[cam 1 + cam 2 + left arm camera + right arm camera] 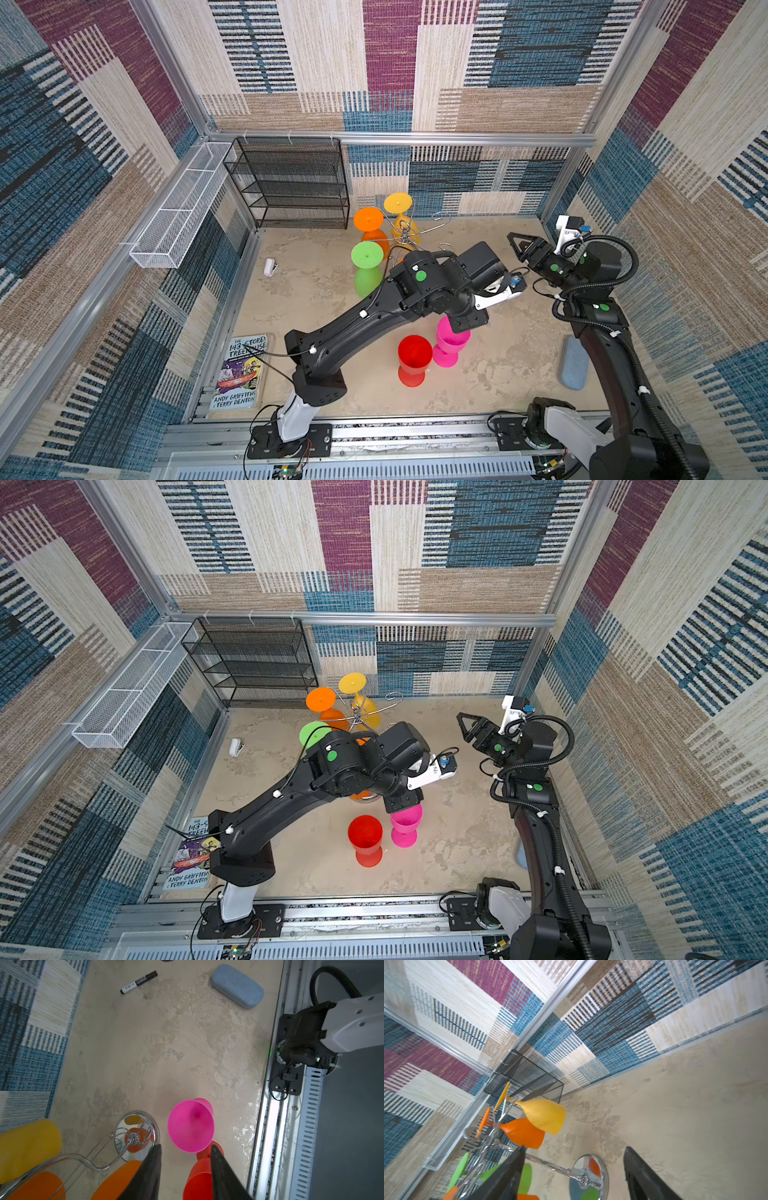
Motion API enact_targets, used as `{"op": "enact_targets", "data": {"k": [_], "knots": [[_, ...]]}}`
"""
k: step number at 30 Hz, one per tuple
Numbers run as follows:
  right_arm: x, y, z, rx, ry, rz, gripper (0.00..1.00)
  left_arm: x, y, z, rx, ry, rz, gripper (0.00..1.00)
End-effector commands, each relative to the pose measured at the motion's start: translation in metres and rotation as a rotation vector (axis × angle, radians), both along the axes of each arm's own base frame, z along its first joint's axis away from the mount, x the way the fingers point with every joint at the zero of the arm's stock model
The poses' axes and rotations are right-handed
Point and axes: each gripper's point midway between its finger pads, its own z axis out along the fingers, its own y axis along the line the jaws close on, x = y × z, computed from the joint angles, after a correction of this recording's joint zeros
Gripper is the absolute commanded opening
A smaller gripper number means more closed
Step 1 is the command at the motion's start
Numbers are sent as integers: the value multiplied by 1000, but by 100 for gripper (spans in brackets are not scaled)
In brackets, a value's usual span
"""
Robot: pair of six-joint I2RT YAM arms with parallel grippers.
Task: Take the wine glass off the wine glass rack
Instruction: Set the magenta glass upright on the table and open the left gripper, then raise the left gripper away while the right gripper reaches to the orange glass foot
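Observation:
The chrome wine glass rack (pixel 404 227) stands at the back middle, and its mirrored base (pixel 137 1136) shows in both wrist views. Orange (pixel 368 219), yellow (pixel 397 202) and green (pixel 367 254) wine glasses hang upside down from its arms. A pink glass (pixel 190 1126) and a red glass (pixel 414 359) stand upright on the table in front. My left gripper (pixel 186 1146) is open high above the pink glass, holding nothing; its fingers are hidden in both top views. My right gripper (pixel 515 244) hangs open and empty to the right of the rack.
A black mesh shelf (pixel 291 183) and a white mesh basket (pixel 178 208) line the back left. A book (pixel 241 372) lies front left, a blue case (pixel 574 363) front right, a marker (pixel 138 982) beyond it, and a small white object (pixel 270 267) left of the rack.

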Motion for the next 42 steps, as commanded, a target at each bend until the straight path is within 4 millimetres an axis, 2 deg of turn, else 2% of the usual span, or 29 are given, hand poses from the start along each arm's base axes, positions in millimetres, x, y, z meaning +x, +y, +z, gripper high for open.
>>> {"op": "enact_targets", "data": {"k": [1,5,7,9,13,16,21,23,27,33,40,42], "knots": [[-22,27,35,81,-75,150,75,3,18,46,-108,-85,39,42],[-38,49,50,95,-68,221,74,2,50,108,-309,-191,101,42],[-48,66,54,122,-59,271,73,6,74,138,-435,-290,158,42],[-54,85,54,142,-39,319,70,8,102,156,-525,-360,214,48],[-63,125,44,151,24,430,67,6,161,165,-567,-411,330,51],[-68,142,36,151,59,475,63,3,194,162,-586,-424,403,52],[-74,164,31,146,98,538,58,-7,232,149,-650,-404,470,52],[-77,172,33,150,98,562,57,-9,241,141,-657,-394,484,52],[-81,187,33,142,105,591,56,-10,245,128,-639,-376,497,53],[-84,198,18,136,138,602,55,-7,235,122,-607,-375,486,53],[-88,204,13,133,146,616,53,-6,226,119,-603,-367,471,53],[-88,207,13,134,145,625,50,-6,226,119,-605,-367,469,53]]}}
